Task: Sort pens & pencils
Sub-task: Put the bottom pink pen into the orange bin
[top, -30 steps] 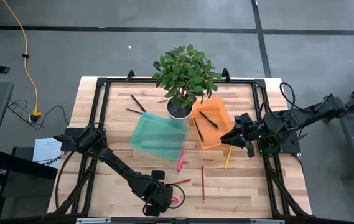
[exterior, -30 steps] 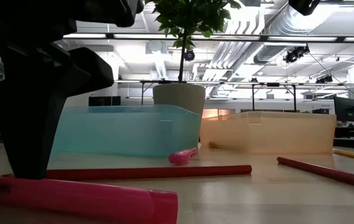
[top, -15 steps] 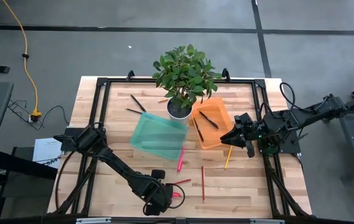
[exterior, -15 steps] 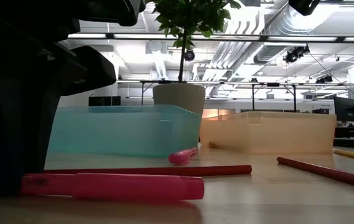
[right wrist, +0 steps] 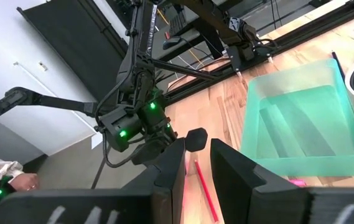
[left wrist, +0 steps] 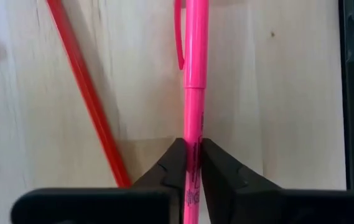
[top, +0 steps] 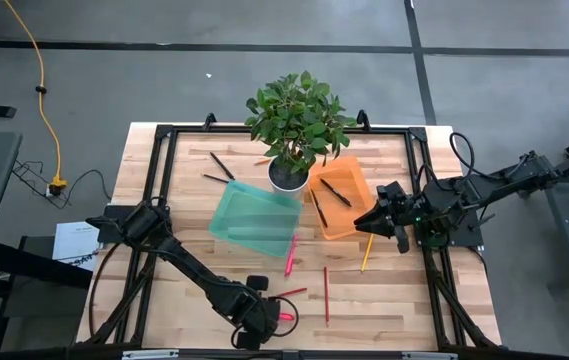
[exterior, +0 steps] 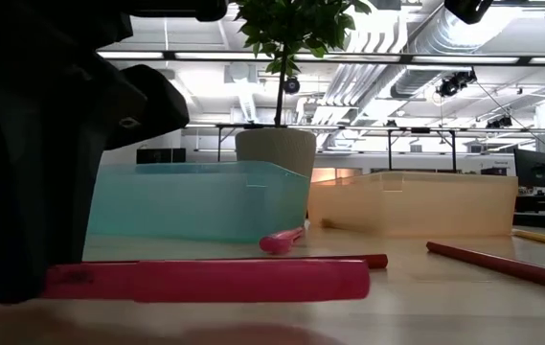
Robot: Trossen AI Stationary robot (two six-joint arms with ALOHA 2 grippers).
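While left hand (left wrist: 189,163) pinches pink pen (left wrist: 195,74) | red pencil (left wrist: 86,99) alongside | right hand (top: 376,219) part-open, empty

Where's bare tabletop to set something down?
Free: the left strip between the table edge and the green bin; the back right corner behind the orange bin. Crowded: the near centre, with red pencils, a pink pen and the left pincer shut on another pink pen.

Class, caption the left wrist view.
Left gripper shut on a bright pink plastic pen beside a thin red pencil.
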